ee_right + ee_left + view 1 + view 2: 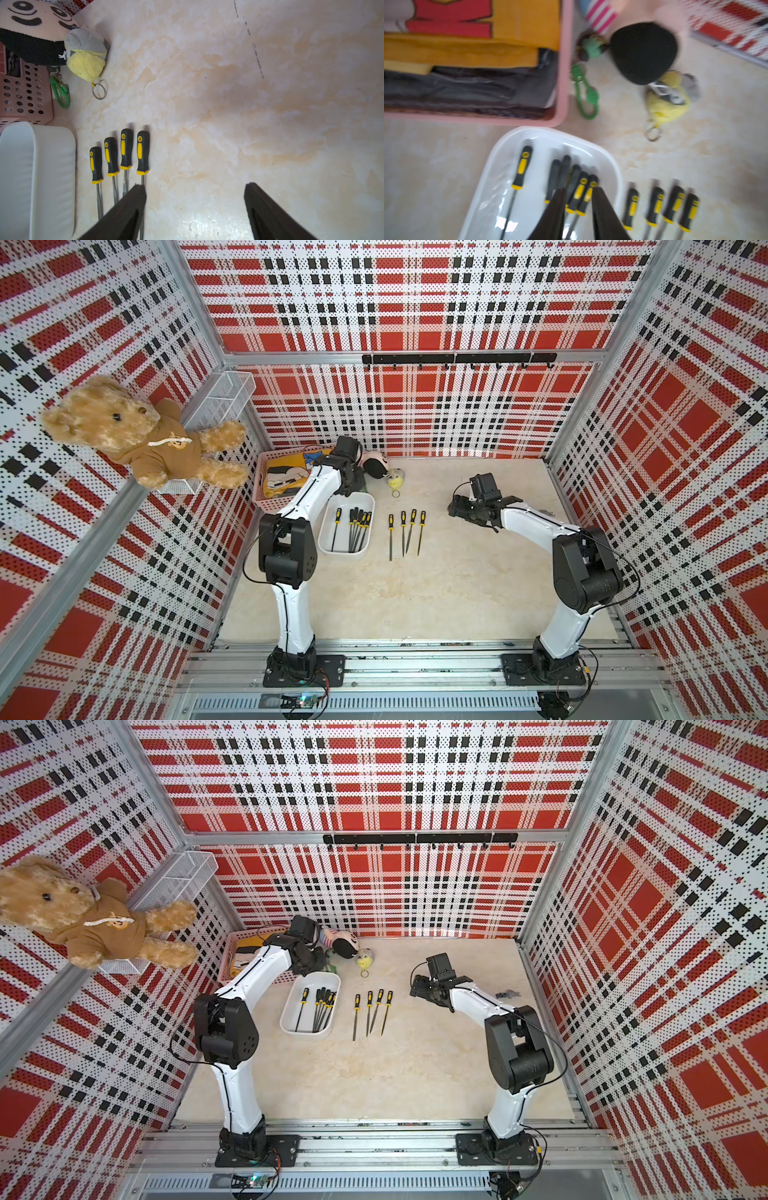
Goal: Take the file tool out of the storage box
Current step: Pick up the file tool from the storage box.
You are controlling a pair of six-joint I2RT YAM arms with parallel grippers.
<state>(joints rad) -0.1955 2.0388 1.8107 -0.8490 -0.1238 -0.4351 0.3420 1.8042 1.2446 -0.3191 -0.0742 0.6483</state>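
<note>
table point(457, 593): a pale marbled surface on which everything is set.
left arm point(320, 489): stretched past a corner of the pink basket point(259, 472), with its wrist held over the far end of the storage box.
right arm point(536, 526): held off to the side, well apart from the box.
storage box point(323, 533): set just beside the basket, on the table's left side, with files inside it.
right gripper point(195, 185): jaws spread wide over bare table, nothing between them.
left gripper point(579, 189): jaws parted only narrowly above the handles in the box; nothing is seen to be clamped.
clustered files point(359, 526): five handles bunched and overlapping, right under the narrow jaws.
lone file point(336, 529): laid apart from the cluster, nearer the box's other long wall.
four files point(403, 519): lined up on the table beside the box.
risk, cluster: two handles could be pinched at once, or a neighbour dragged up, because the shafts cross.
risk, box: the light tub could be shoved or tipped if a finger is driven into its wall.
left wrist view: the jaw gap and the handles beneath are shown, though blurred; in both top views the fingers are hidden under the wrist.
top views: full file lengths are shown.
right wrist view: only the box's outer wall is seen.
</note>
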